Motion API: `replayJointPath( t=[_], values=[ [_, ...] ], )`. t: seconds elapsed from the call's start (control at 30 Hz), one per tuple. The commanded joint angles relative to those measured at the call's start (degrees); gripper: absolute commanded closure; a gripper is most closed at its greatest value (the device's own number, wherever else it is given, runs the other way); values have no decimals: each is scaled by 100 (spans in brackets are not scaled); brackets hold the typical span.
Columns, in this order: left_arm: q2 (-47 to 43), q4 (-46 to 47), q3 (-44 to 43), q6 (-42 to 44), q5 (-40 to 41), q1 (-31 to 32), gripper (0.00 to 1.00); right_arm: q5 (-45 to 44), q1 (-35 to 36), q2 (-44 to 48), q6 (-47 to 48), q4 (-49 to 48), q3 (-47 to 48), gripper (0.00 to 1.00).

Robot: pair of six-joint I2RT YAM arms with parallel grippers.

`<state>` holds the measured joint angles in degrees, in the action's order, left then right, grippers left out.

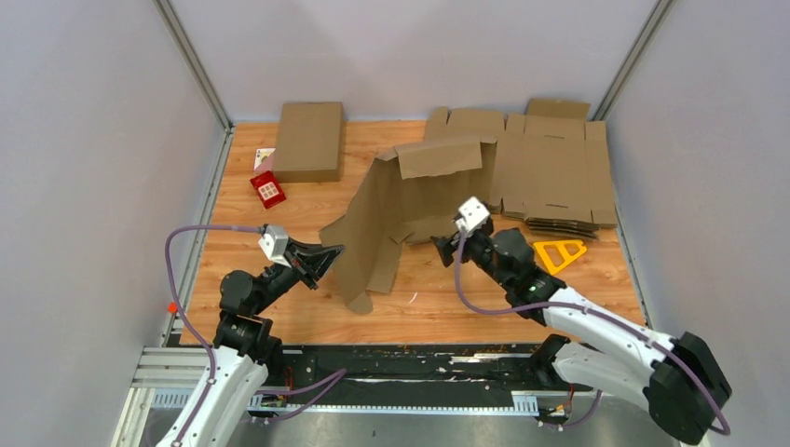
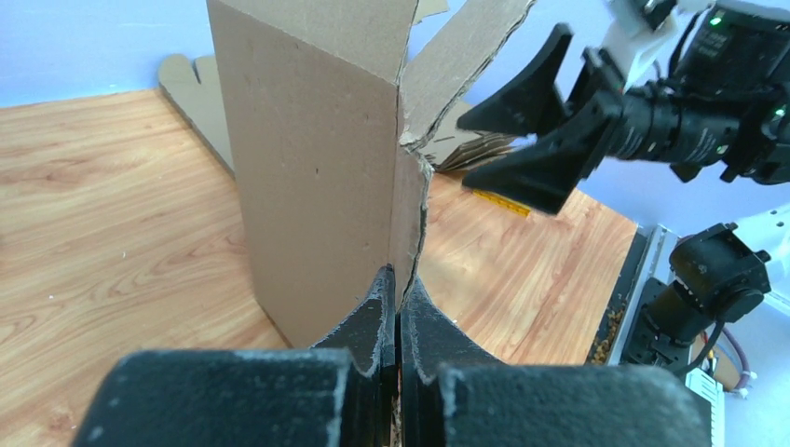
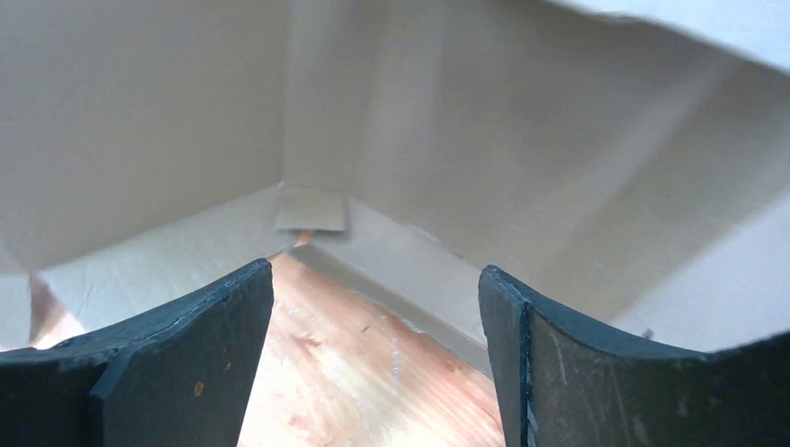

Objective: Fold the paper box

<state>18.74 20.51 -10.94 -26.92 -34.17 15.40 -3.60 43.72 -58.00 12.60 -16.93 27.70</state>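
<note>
The paper box [image 1: 401, 200] stands partly raised at the table's middle, its brown panels bent upright and a flap hanging over the top. My left gripper [image 1: 330, 253] is shut on the box's left edge; in the left wrist view the cardboard [image 2: 317, 158] runs down between the closed fingertips of the left gripper [image 2: 399, 277]. My right gripper [image 1: 445, 244] is at the box's right side, open and holding nothing. The left wrist view also shows that right gripper [image 2: 463, 147] spread wide. In the right wrist view the right gripper [image 3: 377, 289] faces the box's inner walls [image 3: 484, 140] over bare wood.
A thick pile of flat brown blanks [image 1: 554, 172] lies at the back right. A closed folded box [image 1: 309, 140] sits at the back left, with a red card [image 1: 268, 189] beside it. A yellow triangular tool [image 1: 559, 251] lies right of my right arm.
</note>
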Motion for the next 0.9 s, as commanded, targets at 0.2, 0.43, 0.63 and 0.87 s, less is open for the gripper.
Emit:
replayJointPath(
  t=[0.2, 0.43, 0.63, 0.87],
  values=[
    [-46, 23, -29, 54, 16, 33, 100, -620, -1990, 1233, -2488, 115, -559, 12],
    [-44, 17, -28, 51, 16, 33, 100, -189, -2805, 271, -2805, -370, -475, 9],
    [-44, 11, -24, 49, 25, 33, 100, 796, -3619, -1207, -3078, -1117, 123, 9],
    [-49, 13, -23, 51, 25, 33, 100, 2886, -3998, -3237, -2611, -2319, 1145, 13]
  ],
)
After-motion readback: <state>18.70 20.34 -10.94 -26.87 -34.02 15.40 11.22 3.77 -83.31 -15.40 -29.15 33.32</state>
